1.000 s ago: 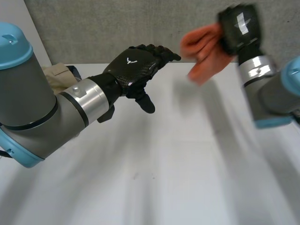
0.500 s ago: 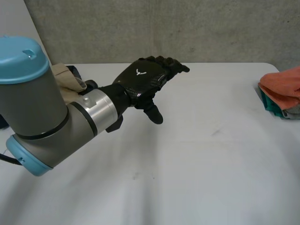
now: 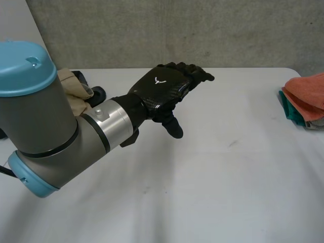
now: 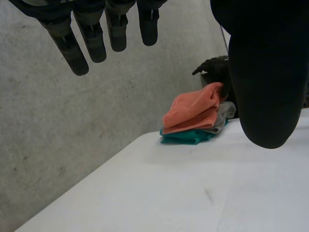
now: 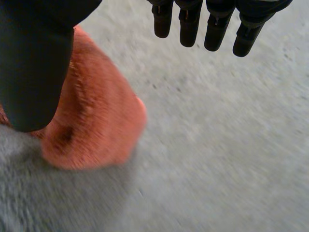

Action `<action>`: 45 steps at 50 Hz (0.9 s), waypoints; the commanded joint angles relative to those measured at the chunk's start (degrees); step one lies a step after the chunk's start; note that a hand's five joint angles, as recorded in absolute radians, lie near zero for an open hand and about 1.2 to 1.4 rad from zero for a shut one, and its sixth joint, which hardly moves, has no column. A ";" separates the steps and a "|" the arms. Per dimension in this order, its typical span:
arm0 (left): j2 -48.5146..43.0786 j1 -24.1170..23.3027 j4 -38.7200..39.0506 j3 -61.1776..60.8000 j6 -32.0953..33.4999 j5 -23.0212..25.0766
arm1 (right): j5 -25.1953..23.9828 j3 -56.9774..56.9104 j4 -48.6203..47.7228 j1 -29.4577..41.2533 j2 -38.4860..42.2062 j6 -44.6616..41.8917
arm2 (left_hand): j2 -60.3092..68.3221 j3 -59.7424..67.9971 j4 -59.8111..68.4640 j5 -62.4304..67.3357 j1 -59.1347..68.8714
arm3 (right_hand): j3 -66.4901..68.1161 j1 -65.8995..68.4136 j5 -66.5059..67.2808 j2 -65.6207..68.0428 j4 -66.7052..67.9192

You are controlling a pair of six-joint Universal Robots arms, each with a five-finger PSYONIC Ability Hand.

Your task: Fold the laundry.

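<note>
A stack of folded cloths (image 3: 305, 104) lies at the table's far right edge, an orange cloth (image 3: 310, 91) on top of teal and grey ones. In the left wrist view the same stack (image 4: 193, 121) lies beyond my left hand's fingertips, with my right hand (image 4: 212, 70) just behind it. My right hand (image 5: 34, 63) hovers open over the orange cloth (image 5: 96, 125), fingers straight and clear of it, with grey cloth (image 5: 48, 203) beneath. My left hand (image 3: 162, 88) floats open above the table's middle, holding nothing; its fingers (image 4: 91, 38) are straight.
A heap of unfolded laundry, with beige cloth (image 3: 71, 91), lies at the back left behind my left arm. The white table (image 3: 228, 192) stretches bare between that heap and the stack. A grey wall stands behind the table.
My right hand carried the orange cloth from mid-air to the stack at the right edge and let go of it. My left hand drifted slightly to the right.
</note>
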 commanded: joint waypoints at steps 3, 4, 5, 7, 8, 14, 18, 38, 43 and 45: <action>3.23 -1.10 0.17 0.18 -0.37 0.06 | 13.26 0.95 15.39 -1.58 -10.39 -20.18 | 3.49 3.17 3.53 2.51 4.45 | -2.44 -3.02 -2.80 -2.47 -2.48; 3.59 -1.18 0.35 0.26 -0.46 0.06 | 14.75 0.87 15.83 -1.49 -11.44 -21.59 | 3.48 3.17 3.53 2.51 4.45 | -2.44 -3.02 -2.80 -2.47 -2.48; 4.03 -1.19 0.52 0.35 -0.46 0.06 | 16.94 0.86 16.10 -1.32 -12.76 -23.34 | 3.48 3.17 3.53 2.51 4.45 | -2.44 -3.02 -2.80 -2.47 -2.48; 5.08 -1.19 1.49 0.62 -0.72 -0.03 | 18.71 0.78 15.92 -1.05 -14.61 -23.62 | 3.65 3.34 3.69 2.68 4.61 | -2.44 -3.02 -2.80 -2.47 -2.48; 5.44 -1.19 1.84 0.70 -0.81 -0.03 | 19.42 0.69 15.66 -0.96 -15.57 -23.45 | 3.65 3.34 3.69 2.68 4.61 | -2.44 -3.02 -2.80 -2.47 -2.48; 9.21 0.21 3.69 1.76 -3.09 -0.11 | 17.68 4.81 9.34 5.88 -27.35 -17.83 | 3.65 3.34 3.69 2.68 4.61 | -2.44 -3.02 -2.80 -2.47 -2.48; 10.97 4.94 3.69 1.76 -3.01 -0.20 | 11.53 12.28 4.24 11.77 -34.73 -13.96 | 3.65 3.34 3.69 2.68 4.61 | -2.44 -3.02 -2.80 -2.47 -2.48; -15.55 38.71 6.68 9.04 17.64 -3.19 | 2.64 39.53 9.86 30.06 -36.68 -23.01 | 6.00 5.68 6.04 5.02 6.96 | -2.44 -3.02 -2.80 -2.47 -2.48; -23.73 39.33 6.68 14.50 17.55 -3.19 | 3.95 40.24 10.21 29.62 -32.91 -24.50 | 19.43 19.11 19.47 18.45 20.39 | -2.44 -3.02 -2.80 -2.47 -2.48; -25.66 39.42 6.85 16.43 17.21 -3.28 | 4.48 40.33 10.21 29.71 -32.46 -24.68 | 48.17 47.85 48.21 47.19 49.13 | -2.44 -3.02 -2.80 -2.47 -2.48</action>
